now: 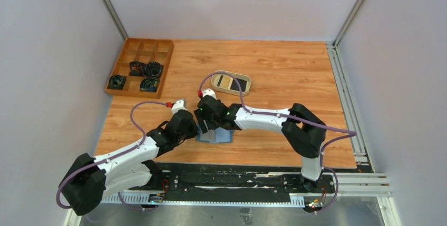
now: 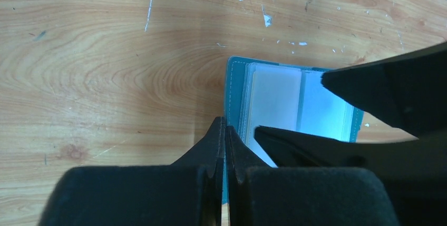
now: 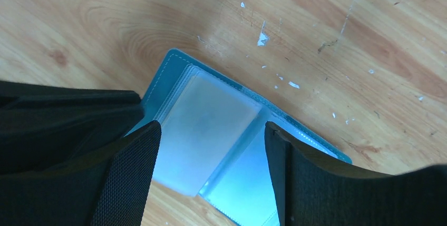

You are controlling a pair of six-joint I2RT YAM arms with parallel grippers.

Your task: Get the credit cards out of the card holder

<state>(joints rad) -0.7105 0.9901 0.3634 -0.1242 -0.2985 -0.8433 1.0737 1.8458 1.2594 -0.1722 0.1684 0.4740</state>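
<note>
The teal-blue card holder (image 1: 216,136) lies open on the wooden table, its clear sleeves and light blue inside facing up (image 2: 274,102) (image 3: 211,115). No card shows in the sleeves. My left gripper (image 1: 196,129) (image 2: 225,126) is shut on the holder's left edge, with a strip of teal between the jaws. My right gripper (image 1: 206,126) (image 3: 212,128) is open, its fingers straddling the sleeves just above them. A tan-gold credit card (image 1: 224,81) and a black credit card (image 1: 240,83) lie in the beige oval dish (image 1: 215,78) beyond the holder.
A brown wooden compartment tray (image 1: 158,47) stands at the back left with several dark coiled items in it. Grey walls enclose the table on the left, back and right. A metal rail (image 1: 345,94) runs along the table's right edge.
</note>
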